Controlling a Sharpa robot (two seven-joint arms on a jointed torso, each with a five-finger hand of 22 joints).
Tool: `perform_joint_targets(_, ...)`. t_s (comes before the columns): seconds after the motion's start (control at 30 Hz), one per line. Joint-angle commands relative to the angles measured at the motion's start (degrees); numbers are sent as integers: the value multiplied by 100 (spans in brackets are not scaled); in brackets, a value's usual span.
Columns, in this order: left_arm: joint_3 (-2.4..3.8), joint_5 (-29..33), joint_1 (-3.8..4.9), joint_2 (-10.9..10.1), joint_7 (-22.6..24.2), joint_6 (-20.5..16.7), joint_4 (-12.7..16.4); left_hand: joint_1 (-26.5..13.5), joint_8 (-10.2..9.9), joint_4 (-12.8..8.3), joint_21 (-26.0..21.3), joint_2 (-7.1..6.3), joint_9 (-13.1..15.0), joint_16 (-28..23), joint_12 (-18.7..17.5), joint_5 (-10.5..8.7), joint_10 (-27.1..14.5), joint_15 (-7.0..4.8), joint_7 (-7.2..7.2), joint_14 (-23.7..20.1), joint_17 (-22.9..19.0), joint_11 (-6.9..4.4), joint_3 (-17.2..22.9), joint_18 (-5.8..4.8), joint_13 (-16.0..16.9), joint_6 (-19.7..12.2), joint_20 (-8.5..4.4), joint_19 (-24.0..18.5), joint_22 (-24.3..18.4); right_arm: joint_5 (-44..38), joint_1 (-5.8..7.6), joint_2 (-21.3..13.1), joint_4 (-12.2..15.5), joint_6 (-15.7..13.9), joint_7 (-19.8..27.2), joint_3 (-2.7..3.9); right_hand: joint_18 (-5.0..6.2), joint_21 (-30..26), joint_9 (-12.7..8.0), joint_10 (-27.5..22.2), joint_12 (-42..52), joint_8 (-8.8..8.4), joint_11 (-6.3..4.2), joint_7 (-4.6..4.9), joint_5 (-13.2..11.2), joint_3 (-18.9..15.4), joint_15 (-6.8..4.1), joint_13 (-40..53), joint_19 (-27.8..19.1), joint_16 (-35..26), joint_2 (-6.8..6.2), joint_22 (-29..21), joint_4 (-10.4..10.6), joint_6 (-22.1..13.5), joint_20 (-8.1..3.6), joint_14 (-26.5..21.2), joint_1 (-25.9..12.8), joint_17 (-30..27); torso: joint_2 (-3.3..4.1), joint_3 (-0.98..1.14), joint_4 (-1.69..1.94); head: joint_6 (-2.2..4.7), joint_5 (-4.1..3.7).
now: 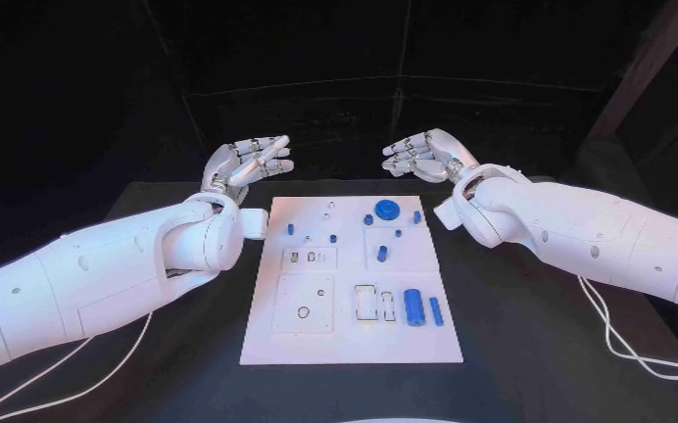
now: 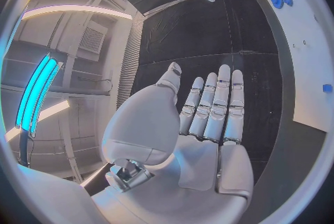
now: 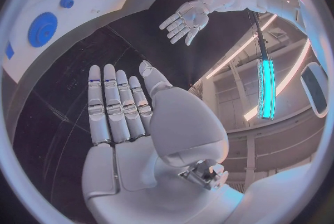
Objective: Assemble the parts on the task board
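My left robot hand [image 1: 249, 164] hovers over the black tabletop [image 1: 537, 325] beyond the far left corner of the task board [image 1: 354, 335]; its fingers are extended, lying side by side with the thumb apart, and it holds nothing. In the left wrist view the same robot hand [image 2: 209, 118] shows its flat palm, with the board's edge [image 2: 306, 68] off to one side and well apart from the fingertips.

The task board lies flat in the middle of the tabletop, between my two arms and nearer to me than both robot hands. On it, a round blue disc [image 1: 386, 209] sits near the far edge, small blue pegs [image 1: 291, 230] stand around it, and a blue cylinder [image 1: 412, 305] with a thinner blue bar [image 1: 435, 310] lies beside it toward the near right.

My right robot hand [image 1: 424, 157] hovers beyond the board's far right corner, fingers straight and unclenched, holding nothing. Neither robot hand touches the board or any part.
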Motion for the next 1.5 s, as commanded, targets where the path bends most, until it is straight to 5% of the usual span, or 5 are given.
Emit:
perform_joint_targets(0.03,5,-191,10,-106,58,231,193,101,-11,-77,-31,3,-30,-72,-44,23,184,-50,104,181,61,-44,8,87,-12,159,-50,180,-44,-1496,103,-9,0,208,-614,7,119,418,18,814,-123,19,-232,-150,47,286,-327,26,809,224,-121,123,-208,623,-349,1031,16,228,142,-37,77,34,-37)
perform_joint_targets(0.3,5,-381,7,-318,-10,404,569,195,-138,-226,-64,18,-54,-237,-201,22,433,-122,51,424,200,-105,19,86,-26,370,-136,597,-110,-3275,227,-10,99,862,-1467,10,110,1159,11,1068,-281,-73,-382,-243,-24,385,-625,32,1657,909,-351,478,-308,764,-726,2088,-73,765,269,-69,182,66,-125)
perform_joint_targets(0.53,4,-413,5,-420,-48,483,805,202,-170,-249,-69,18,-56,-280,-241,21,442,-124,48,428,219,-105,20,83,-30,383,-144,659,-119,-4280,248,23,175,1205,-1867,13,106,1806,7,1055,-379,-184,-447,-282,-51,494,-686,38,2014,1909,-513,835,-324,786,-899,2423,-209,1516,380,-83,244,84,-186)
perform_joint_targets(0.93,2,-420,4,-475,-130,614,1023,189,-253,-279,-63,24,-59,-378,-337,21,427,-118,62,419,258,-91,17,79,-37,376,-155,806,-129,-5052,255,116,252,1604,-2206,15,96,2798,12,786,-363,-193,-423,-312,-112,781,-694,61,1967,4496,-707,1450,-188,555,-870,2389,-357,4044,530,-80,270,137,-226)
perform_joint_targets(1.5,-2,-420,5,-521,-176,660,1115,179,-274,-284,-53,31,-57,-408,-360,20,433,-117,66,418,272,-89,14,78,-35,383,-159,862,-128,-5170,255,280,111,1714,-2261,15,104,3317,13,651,-330,-194,-395,-300,-132,957,-677,71,1791,5339,-770,1788,-81,486,-816,2335,-311,4910,642,-81,316,140,-244)
